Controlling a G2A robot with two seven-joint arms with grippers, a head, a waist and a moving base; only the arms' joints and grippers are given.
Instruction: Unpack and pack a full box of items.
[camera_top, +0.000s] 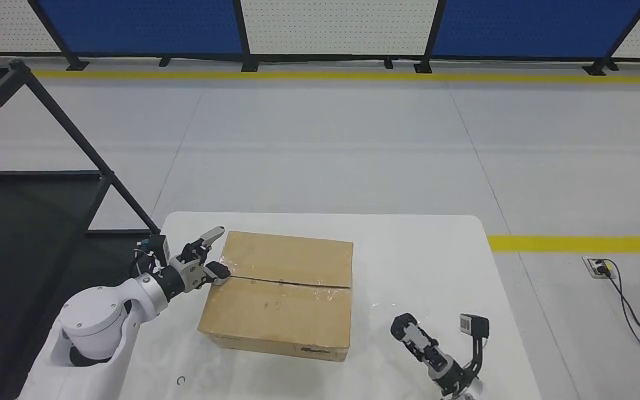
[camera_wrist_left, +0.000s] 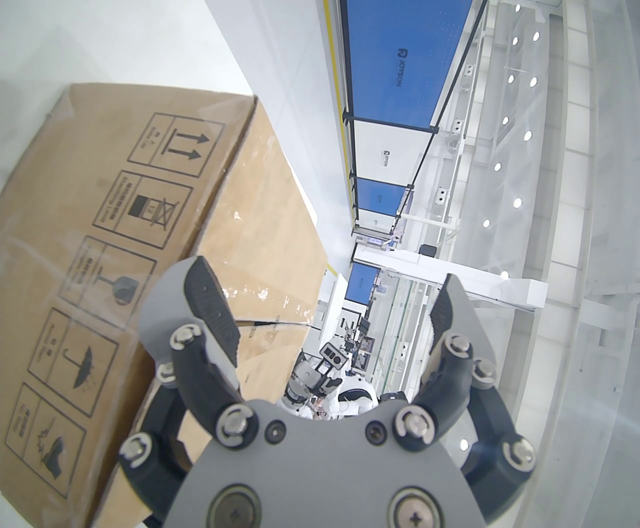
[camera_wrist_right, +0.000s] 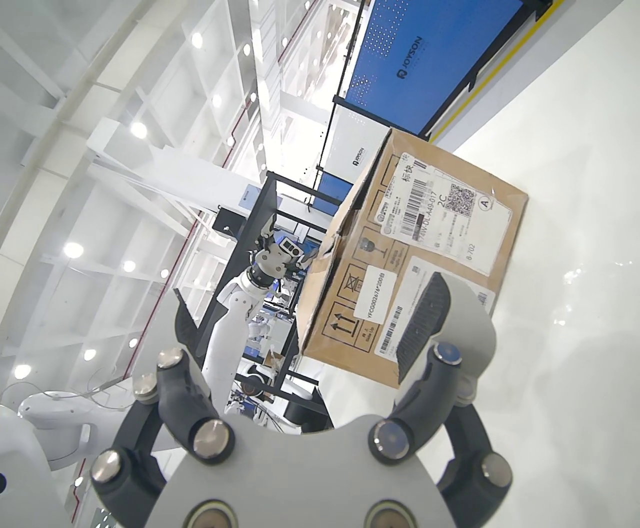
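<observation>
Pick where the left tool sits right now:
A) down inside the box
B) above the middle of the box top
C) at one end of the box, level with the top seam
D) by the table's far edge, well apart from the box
C: the top view shows the left tool open at the end of the closed box, one fingertip right at the seam between the flaps.

Central box (camera_top: 278, 295) (free room rightward)
</observation>
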